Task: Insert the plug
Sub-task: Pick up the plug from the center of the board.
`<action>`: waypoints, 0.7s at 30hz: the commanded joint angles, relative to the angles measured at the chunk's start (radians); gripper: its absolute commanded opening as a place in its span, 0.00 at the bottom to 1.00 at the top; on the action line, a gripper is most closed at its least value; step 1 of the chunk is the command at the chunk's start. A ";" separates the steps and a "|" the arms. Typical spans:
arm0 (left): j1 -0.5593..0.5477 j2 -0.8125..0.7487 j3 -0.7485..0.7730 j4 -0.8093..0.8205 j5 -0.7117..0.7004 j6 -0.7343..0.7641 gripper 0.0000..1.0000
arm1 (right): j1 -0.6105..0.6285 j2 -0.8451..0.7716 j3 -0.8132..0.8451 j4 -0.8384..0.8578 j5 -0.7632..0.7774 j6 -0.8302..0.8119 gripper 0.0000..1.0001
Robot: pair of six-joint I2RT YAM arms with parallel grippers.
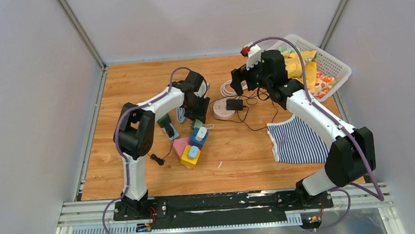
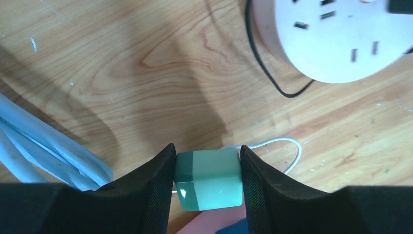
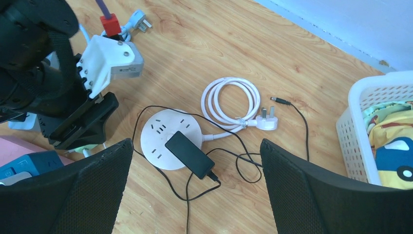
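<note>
Across the wooden desk (image 1: 135, 83), the right wrist view shows a black adapter (image 3: 190, 154) lying on the round socket hub (image 3: 160, 129), below the right gripper (image 3: 195, 146) with its jaws spread wide. The left wrist view shows the left gripper (image 2: 208, 168), jaws pinching the green plug (image 2: 209, 183) near the hub.

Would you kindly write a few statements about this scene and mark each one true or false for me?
1. The left gripper has a finger on each side of the green plug. True.
2. The right gripper is shut. False: its jaws stand wide open and hold nothing.
3. A black adapter lies on the round white power strip. True.
4. The white basket is empty. False: it holds colourful fabric.
</note>
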 commanded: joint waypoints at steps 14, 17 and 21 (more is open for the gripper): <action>0.089 -0.208 -0.031 0.329 0.343 -0.364 0.25 | 0.006 -0.035 -0.097 0.147 -0.145 0.360 0.79; 0.098 -0.230 -0.048 0.383 0.332 -0.402 0.25 | 0.031 -0.044 -0.125 0.178 -0.142 0.422 0.78; 0.099 -0.246 -0.053 0.431 0.335 -0.459 0.25 | 0.061 -0.034 -0.143 0.226 -0.174 0.492 0.77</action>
